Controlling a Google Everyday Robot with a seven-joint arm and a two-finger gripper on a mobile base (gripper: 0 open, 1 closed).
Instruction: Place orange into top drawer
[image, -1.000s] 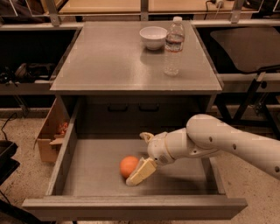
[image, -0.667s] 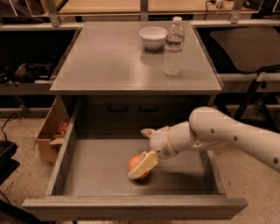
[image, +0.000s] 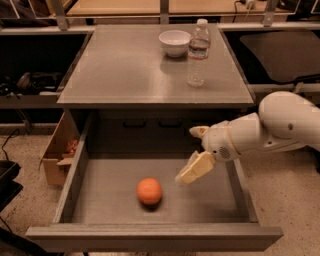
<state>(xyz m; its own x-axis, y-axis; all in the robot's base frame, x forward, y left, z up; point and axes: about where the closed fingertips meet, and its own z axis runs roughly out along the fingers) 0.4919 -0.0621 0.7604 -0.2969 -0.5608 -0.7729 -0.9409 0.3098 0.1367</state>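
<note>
So the main job looks pretty much done here: the orange (image: 149, 191) is seen sitting on the floor of the top drawer (image: 107, 192), around the middle and a bit toward the front, touched by nothing. The gripper (image: 190, 156) is held over the right half of the drawer, up and to the right of the orange and clearly apart from it. Its jaws are spread, and nothing is held between them. The drawer is pulled well out. What's left, going by the task, is probably just the arm being lifted clear; shutting the drawer isn't asked for. Up on the bench (image: 125, 70), a bowl (image: 174, 42) is parked near the middle and a bottle (image: 198, 52) nearer the front, and neither is needed for this.
</note>
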